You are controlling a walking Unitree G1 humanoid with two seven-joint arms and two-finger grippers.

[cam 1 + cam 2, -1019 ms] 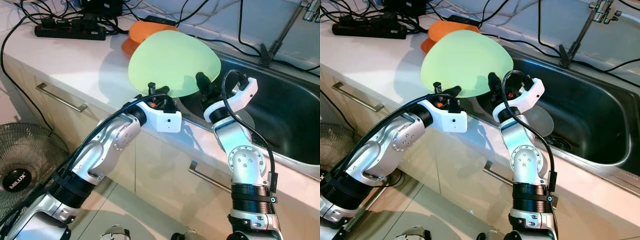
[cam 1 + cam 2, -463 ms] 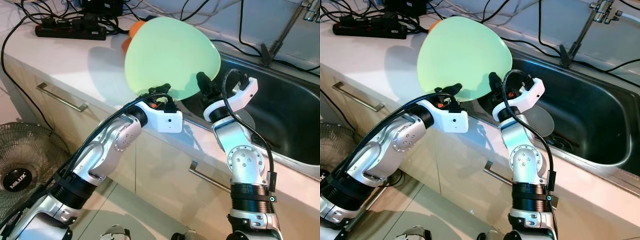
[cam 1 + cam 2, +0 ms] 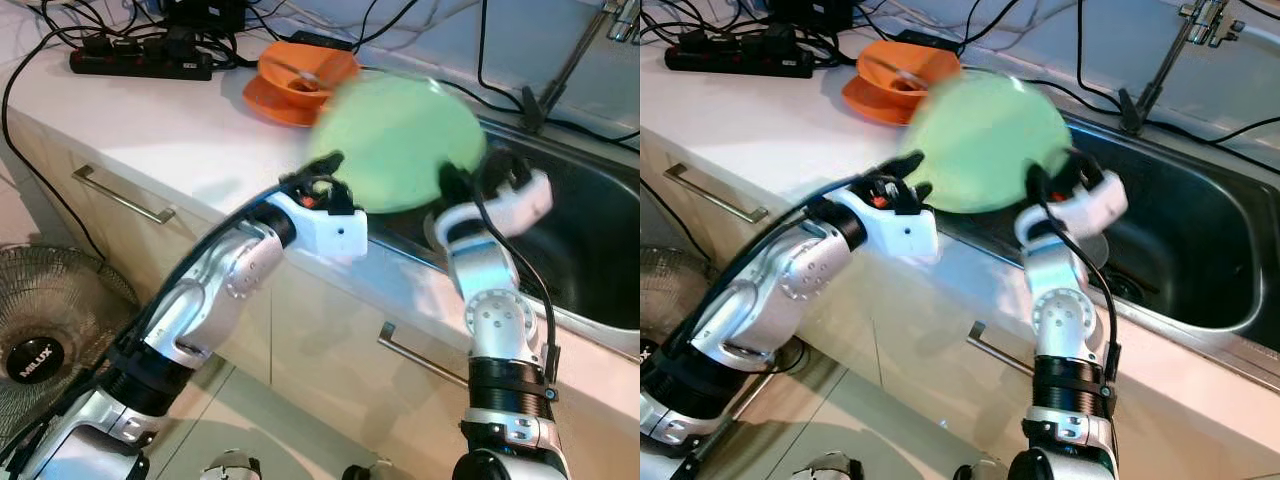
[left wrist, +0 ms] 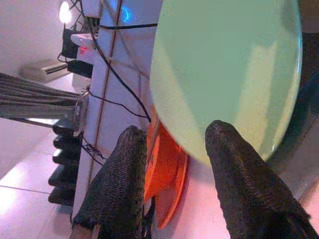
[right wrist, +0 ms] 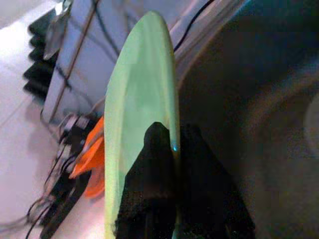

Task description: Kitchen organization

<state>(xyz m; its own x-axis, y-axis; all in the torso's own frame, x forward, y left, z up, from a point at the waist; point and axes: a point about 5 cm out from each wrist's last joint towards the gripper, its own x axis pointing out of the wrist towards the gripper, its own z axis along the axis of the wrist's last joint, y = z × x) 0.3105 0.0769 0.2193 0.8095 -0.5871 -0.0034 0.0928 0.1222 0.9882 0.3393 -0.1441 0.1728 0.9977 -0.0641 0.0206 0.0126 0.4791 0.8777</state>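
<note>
Only "MILUX" on fan [image 3: 40, 345], nr cupboard.

My black fingers [image 4: 239, 179] look rough and woven; the green plate [image 3: 405, 145] I pinch is smooth matt plastic, the sink [image 3: 590, 240] at three o'clock brushed metal, the counter [image 3: 150, 130] glossy white
</note>
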